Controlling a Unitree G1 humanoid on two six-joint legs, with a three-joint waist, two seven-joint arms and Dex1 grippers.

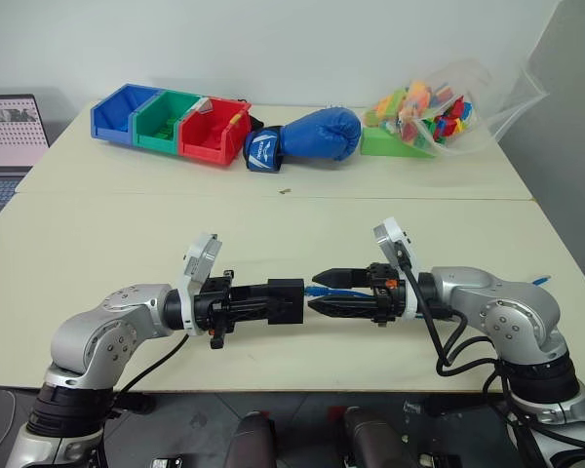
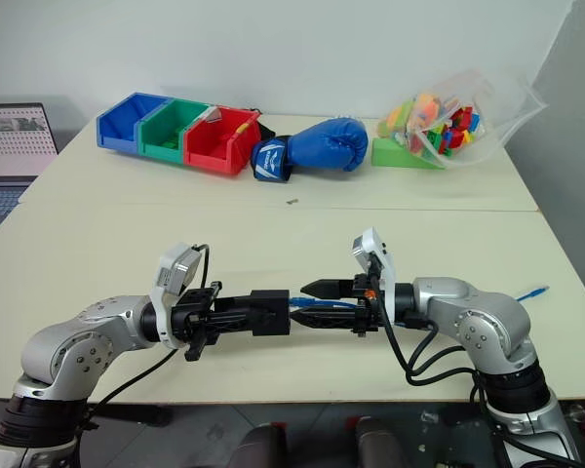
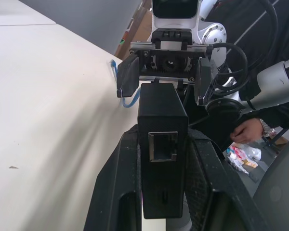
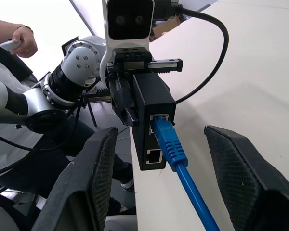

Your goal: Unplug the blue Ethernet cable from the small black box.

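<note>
My left gripper [image 1: 273,301] is shut on the small black box [image 1: 286,300] and holds it level above the table's near edge. The blue Ethernet cable [image 4: 183,173] is plugged into one port of the box [image 4: 151,96], with a second port below it empty. My right gripper [image 1: 314,292] faces the box from the right. It is open, one finger on each side of the cable just behind the plug, and neither finger [image 4: 94,178] touches it. The cable's far end [image 2: 533,292] lies on the table by my right arm.
Blue, green and red bins [image 1: 171,122], a blue boxing glove [image 1: 312,136] and a clear bag of colourful toys [image 1: 439,107] stand at the back of the table. A laptop [image 1: 10,132] sits at the far left. A person's hand [image 4: 21,41] shows behind my left arm.
</note>
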